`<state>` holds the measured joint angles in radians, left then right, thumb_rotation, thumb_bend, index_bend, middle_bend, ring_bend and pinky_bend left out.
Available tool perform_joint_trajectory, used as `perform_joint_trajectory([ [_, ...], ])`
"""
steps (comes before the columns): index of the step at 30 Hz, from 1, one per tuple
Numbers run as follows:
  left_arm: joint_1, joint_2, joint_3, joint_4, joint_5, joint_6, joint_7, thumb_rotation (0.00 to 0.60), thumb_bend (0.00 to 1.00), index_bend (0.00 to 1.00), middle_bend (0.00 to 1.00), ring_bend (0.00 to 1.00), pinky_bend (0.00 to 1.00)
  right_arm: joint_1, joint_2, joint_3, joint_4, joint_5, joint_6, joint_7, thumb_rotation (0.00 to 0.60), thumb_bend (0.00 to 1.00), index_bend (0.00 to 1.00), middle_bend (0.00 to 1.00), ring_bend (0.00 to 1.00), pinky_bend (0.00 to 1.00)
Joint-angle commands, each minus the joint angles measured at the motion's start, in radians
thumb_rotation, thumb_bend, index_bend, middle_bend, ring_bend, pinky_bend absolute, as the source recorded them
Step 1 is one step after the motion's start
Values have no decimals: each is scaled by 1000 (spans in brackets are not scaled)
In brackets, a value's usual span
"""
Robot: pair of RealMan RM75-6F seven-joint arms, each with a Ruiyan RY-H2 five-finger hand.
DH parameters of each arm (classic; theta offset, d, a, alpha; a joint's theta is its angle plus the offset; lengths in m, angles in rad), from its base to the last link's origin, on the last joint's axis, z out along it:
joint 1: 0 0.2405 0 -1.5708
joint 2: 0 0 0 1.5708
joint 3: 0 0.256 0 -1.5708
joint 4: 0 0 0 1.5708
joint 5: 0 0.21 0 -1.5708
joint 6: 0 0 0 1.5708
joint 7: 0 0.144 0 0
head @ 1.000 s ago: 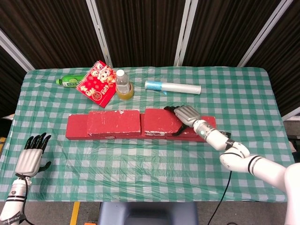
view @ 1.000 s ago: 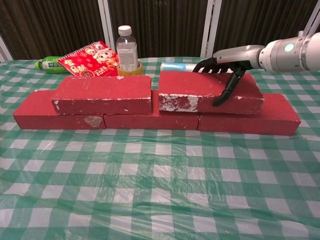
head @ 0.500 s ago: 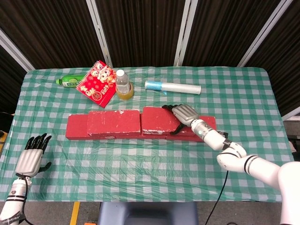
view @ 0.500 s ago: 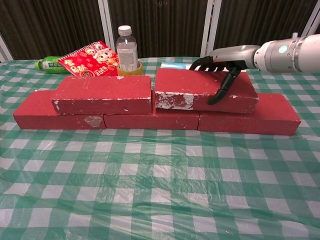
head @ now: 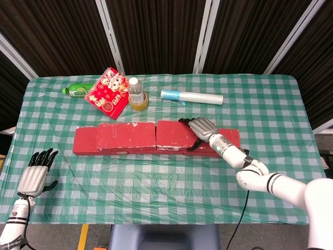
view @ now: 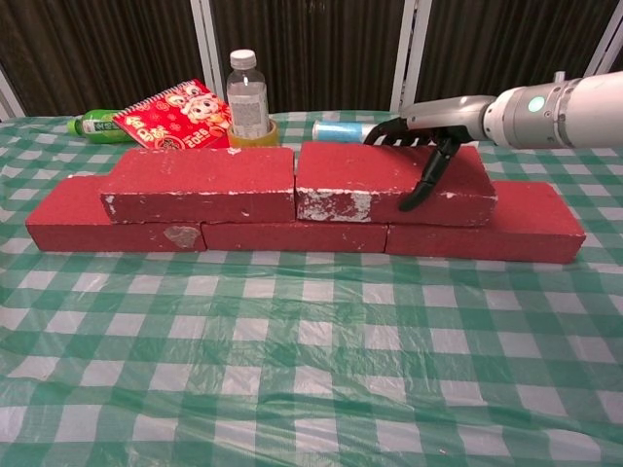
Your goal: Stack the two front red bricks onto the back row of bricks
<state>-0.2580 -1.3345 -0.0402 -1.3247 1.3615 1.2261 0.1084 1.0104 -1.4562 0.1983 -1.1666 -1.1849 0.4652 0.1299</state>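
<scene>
A row of red bricks [view: 487,235] lies across the middle of the checked table, also in the head view [head: 83,141]. Two more red bricks sit on top of it. The left top brick [view: 200,181] [head: 127,136] lies free. The right top brick [view: 355,181] [head: 174,134] now almost touches it end to end. My right hand [view: 428,126] [head: 201,128] grips that right top brick, fingers over its top and back, thumb down its front face. My left hand [head: 35,175] hangs open over the table's front left corner, holding nothing; the chest view does not show it.
Behind the bricks stand a water bottle [view: 247,95] [head: 136,92] in a yellow tape roll, a red booklet [view: 175,115] [head: 108,94], a lying green bottle [view: 95,125] [head: 75,91] and a white-blue roll [view: 339,129] [head: 191,96]. Checked cloth stretches in front of the bricks.
My right hand has slid the right top brick leftward along the row, closing the gap to the left top brick. The left hand has stayed put.
</scene>
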Motion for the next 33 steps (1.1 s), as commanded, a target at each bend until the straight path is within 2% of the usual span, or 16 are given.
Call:
perform_joint_trajectory([
  [1,0,2,1,-3,1,-3,-4,600,250,0,0,0,51,9,-5,-3,-10,45,-4,-36,600,239,407,457,288,534],
  [7,0,5,3,-5,5,-4,-10,600,249,0,0,0,51,19,-5,-10,-24,88,-3,-75,600,239,327,407,250,530],
  [16,0,6,2,-5,5,-6,-13,600,251,0,0,0,45,35,0,-30,-40,180,5,-150,600,238,136,256,130,422],
  [27,-1,5,2,-3,6,-9,-15,600,252,0,0,0,44,45,9,-37,-61,221,14,-174,600,208,17,200,79,380],
  [33,-1,5,3,-5,7,-8,-14,600,253,0,0,0,44,45,22,-40,-77,221,15,-176,600,170,0,183,58,333],
])
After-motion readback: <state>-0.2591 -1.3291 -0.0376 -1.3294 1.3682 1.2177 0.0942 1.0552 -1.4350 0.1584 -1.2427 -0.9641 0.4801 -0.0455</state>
